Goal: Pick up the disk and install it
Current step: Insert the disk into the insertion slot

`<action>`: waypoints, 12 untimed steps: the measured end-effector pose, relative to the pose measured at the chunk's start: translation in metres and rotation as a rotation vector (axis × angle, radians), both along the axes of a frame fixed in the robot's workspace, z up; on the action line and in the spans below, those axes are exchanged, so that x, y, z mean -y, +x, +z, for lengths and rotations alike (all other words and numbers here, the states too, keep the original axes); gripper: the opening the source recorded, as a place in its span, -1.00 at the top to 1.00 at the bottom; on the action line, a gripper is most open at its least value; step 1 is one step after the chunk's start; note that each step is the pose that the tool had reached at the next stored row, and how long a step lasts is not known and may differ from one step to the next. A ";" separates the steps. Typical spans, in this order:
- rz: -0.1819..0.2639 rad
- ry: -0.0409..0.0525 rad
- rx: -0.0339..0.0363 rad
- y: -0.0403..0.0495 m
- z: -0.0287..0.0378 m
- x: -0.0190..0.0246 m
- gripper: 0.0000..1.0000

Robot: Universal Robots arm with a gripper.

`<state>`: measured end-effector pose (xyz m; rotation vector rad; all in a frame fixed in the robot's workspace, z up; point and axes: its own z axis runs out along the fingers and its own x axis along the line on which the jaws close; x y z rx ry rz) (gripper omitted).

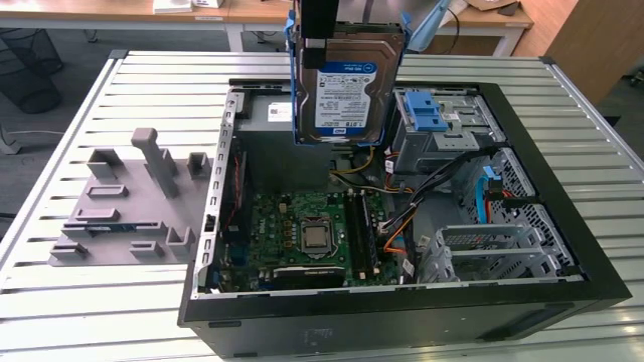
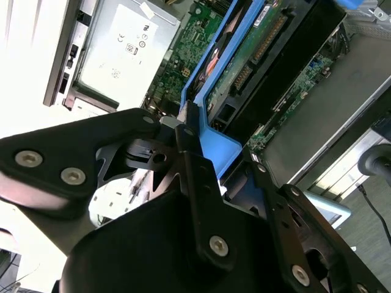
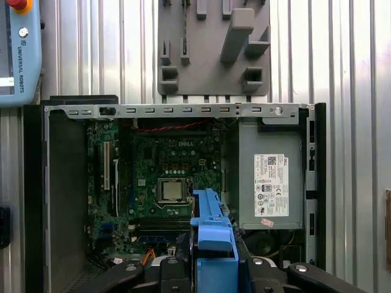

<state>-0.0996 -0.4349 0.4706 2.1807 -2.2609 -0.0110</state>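
The gripper [image 2: 220,146] is clamped on the disk [image 1: 348,87] by its blue frame, holding it upright. Below the gripper lies the open case [image 1: 403,324], its motherboard [image 1: 302,230] exposed.

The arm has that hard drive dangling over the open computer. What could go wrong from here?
1. The tool is shut on the disk by its blue frame at one end. The drive hangs upright above the motherboard, so a slip could drop it onto the board.
2. Loose cables cross the case near the metal drive cage. The disk might snag or pinch them on the way down.
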 end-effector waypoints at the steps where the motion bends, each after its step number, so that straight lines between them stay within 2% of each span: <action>1: 0.000 0.0000 0.0000 0.0000 0.0000 0.0000 0.27; 7: 0.000 -0.0001 -0.0001 0.0000 0.0000 0.0006 0.27; 9: 0.000 -0.0001 -0.0001 0.0000 0.0000 0.0032 0.27; 12: 0.000 0.0000 0.0000 0.0000 0.0000 0.0103 0.27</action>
